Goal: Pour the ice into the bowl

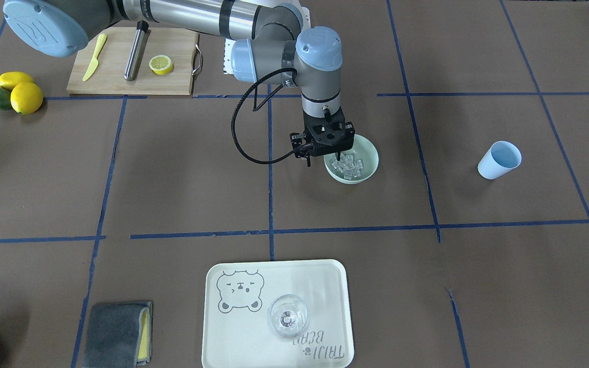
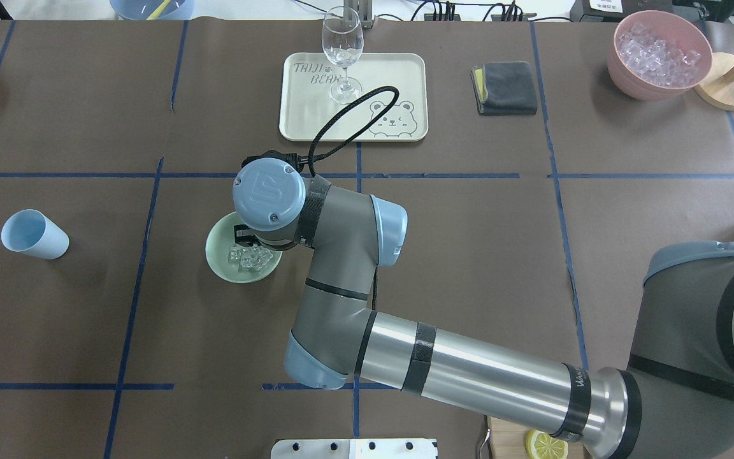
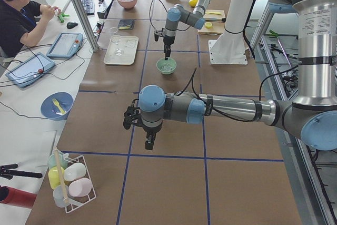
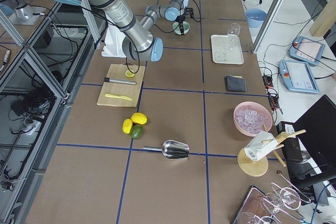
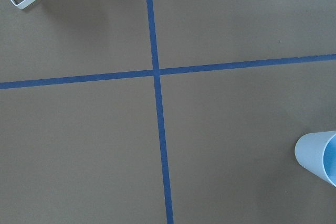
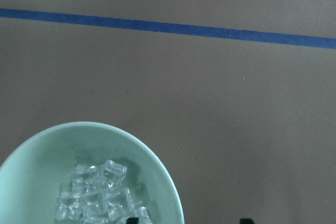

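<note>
R gripper (image 6: 189,220) is spread, nothing pinched. From the wrist cam its tips look to straddle the bowl (image 6: 47,166) rim, one over the ice (image 6: 100,195), the other outside the wall. Ice sits heaped in the bowl, right under that inner tip. My worry: any sideways move w/o lifting first hooks the rim, tips the bowl, cubes scatter. Closing here would pinch the wall and drag it. L gripper (image 3: 149,142) is well apart; can't tell its state.

The ice (image 1: 350,166), a heap of small clear cubes, lies inside my upright mint-green bowl (image 1: 370,151).
</note>
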Motion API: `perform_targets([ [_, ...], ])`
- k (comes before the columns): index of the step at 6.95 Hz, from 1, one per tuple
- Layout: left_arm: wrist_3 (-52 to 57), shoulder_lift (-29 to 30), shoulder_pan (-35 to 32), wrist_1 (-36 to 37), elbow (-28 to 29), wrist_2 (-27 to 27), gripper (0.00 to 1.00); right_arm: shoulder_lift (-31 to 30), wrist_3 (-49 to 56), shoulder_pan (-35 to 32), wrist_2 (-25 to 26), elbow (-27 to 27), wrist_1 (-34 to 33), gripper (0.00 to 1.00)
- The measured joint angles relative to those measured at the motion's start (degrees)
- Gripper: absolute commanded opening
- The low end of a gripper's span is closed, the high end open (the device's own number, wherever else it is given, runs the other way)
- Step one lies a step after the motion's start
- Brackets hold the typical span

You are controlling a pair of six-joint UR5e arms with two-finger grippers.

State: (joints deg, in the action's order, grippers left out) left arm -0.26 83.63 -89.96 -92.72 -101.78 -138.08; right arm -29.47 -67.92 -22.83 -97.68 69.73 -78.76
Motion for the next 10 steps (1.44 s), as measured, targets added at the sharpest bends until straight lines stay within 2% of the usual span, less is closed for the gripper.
perform_targets([
  [4, 0.0, 0.05, -0.04, 0.0, -0.07, 0.0, 1.0, 0.18, -1.96, 0.96, -0.34, -0.42, 1.04, 0.0],
  [6, 0.0, 0.05, -0.04, 0.0, -0.07, 0.0, 1.0, -0.08, -4.28, 0.96, -0.57, -0.14, 5.53, 0.0],
  [7, 0.0, -0.08, -0.04, 0.0, 0.0, 0.0, 1.0, -0.12, -4.79, 0.15, -2.04, 0.68, 6.67, 0.0],
  [9, 0.09, -0.5, -0.07, -0.02, 0.13, 0.06, 1.0, -1.5, -3.38, -5.19, -9.46, 4.14, 6.89, 0.0],
  [10, 1.25, -0.55, -0.15, -0.06, 0.16, 0.42, 1.0, -4.27, -0.6, -8.92, -13.46, 7.26, 6.89, 0.0],
])
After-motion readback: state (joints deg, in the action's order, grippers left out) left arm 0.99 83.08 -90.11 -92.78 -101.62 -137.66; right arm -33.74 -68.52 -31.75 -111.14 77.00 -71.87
